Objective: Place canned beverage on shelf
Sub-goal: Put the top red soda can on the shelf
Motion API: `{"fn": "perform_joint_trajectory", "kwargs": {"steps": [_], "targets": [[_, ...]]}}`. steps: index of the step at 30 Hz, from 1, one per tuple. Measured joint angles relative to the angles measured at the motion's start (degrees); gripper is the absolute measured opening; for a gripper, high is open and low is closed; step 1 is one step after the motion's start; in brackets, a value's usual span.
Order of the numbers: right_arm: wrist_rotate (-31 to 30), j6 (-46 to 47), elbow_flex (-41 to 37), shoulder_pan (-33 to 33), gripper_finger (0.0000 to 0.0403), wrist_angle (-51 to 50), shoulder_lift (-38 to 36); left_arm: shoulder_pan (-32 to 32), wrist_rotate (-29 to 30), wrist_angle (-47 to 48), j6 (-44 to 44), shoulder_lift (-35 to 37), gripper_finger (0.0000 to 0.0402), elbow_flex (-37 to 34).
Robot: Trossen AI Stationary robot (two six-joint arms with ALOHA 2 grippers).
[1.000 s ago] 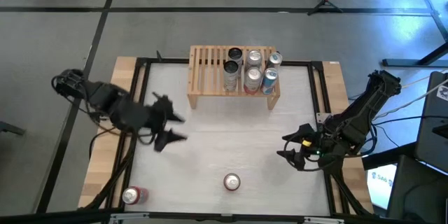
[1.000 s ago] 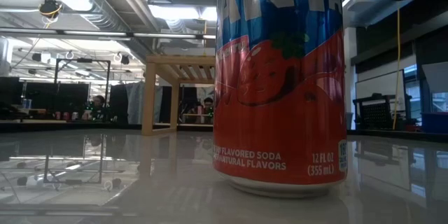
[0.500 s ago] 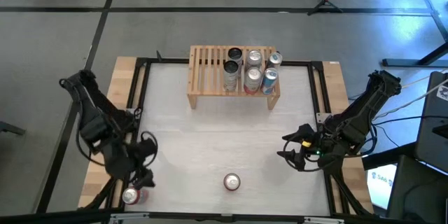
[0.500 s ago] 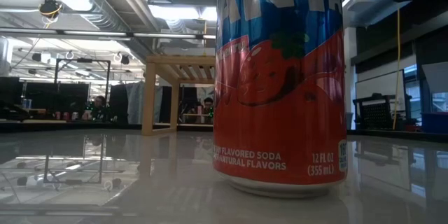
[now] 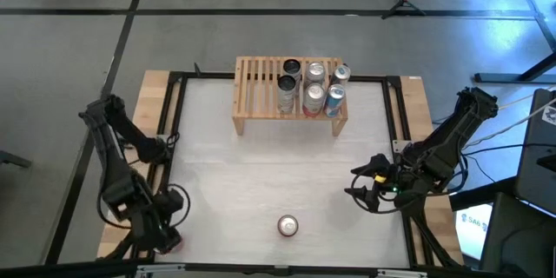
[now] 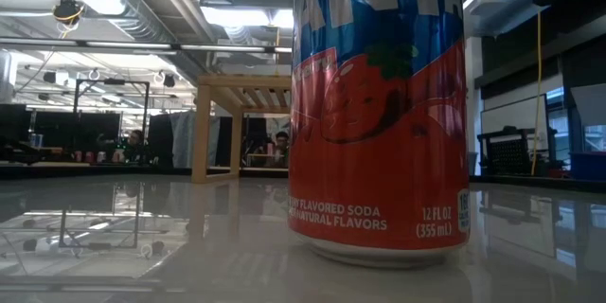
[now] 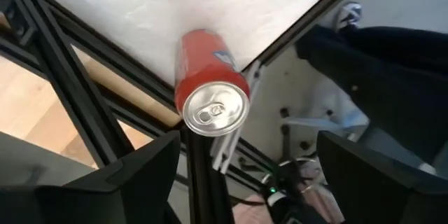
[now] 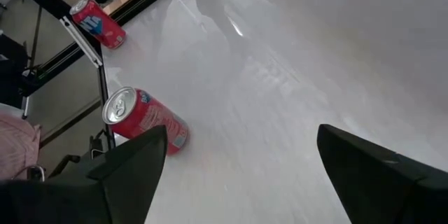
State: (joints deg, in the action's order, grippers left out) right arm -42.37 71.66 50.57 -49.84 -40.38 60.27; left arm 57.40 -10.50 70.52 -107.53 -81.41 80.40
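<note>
A red can (image 7: pixel 208 84) stands upright at the table's near left corner; my left gripper (image 5: pixel 163 228) hovers above it, pointing down. It is open, and its fingers (image 7: pixel 140 175) hang apart well above the can top without touching. In the high view the gripper covers most of this can. A second red-and-blue can (image 5: pixel 287 225) stands near the front edge at the middle and fills the low view (image 6: pixel 379 104). The light-wood shelf (image 5: pixel 256 95) stands at the far middle with several cans on its right half. My right gripper (image 5: pixel 363 183) waits open at the right.
Black frame rails (image 5: pixel 178 122) run along the table's edges, close to the corner can (image 8: pixel 98 24). The middle can also shows in the right wrist view (image 8: pixel 143 120). The shelf's left half (image 5: pixel 252 82) is bare slats. White tabletop (image 5: pixel 287 165) lies between shelf and front.
My left gripper has swung from the table's left middle toward the near left corner and tipped to point down over the red can there. The cans and my right arm have kept still.
</note>
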Motion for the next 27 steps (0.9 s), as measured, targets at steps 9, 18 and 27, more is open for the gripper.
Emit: {"fn": "perform_joint_trajectory", "kwargs": {"steps": [9,18,27], "targets": [[0.0,0.0,0.0,0.0,0.036,0.0,0.0,2.6,-1.4,-0.6,0.0,-7.2,0.0326,0.0],[0.0,0.0,0.0,0.0,0.036,-0.2,0.0,3.8,-4.2,-0.1,0.0,-11.2,0.0326,0.0],[1.0,0.0,0.0,0.0,0.036,0.0,0.0,5.4,-3.2,0.8,-0.8,-12.8,0.0326,0.0]]}}
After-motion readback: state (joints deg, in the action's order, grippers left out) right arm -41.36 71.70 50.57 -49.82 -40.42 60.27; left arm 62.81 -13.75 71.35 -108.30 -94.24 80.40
